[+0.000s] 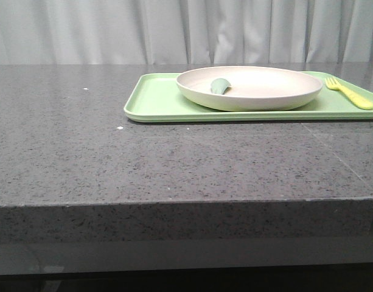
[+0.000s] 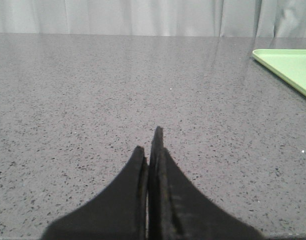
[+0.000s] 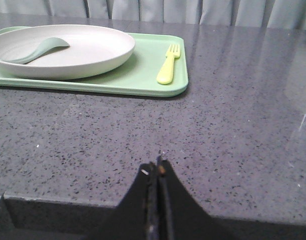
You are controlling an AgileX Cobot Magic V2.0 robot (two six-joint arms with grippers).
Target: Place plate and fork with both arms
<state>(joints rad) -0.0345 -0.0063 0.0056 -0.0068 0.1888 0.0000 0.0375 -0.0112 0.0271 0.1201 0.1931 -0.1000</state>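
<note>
My plate (image 1: 250,88) and fork (image 1: 350,94) sit on the green tray (image 1: 156,97), both grippers (image 2: 153,145) (image 3: 157,167) pinched together on nothing, so I'd move slowly.

A: What do the left fingers (image 2: 157,175) look like?
B: Matte black, broad at the base, tapering to thin points, with worn, slightly rough inner edges.
A: And the right fingers (image 3: 165,200)?
B: The same black wedge shape, with pale scuffs and a small rusty fleck near the tips.
</note>
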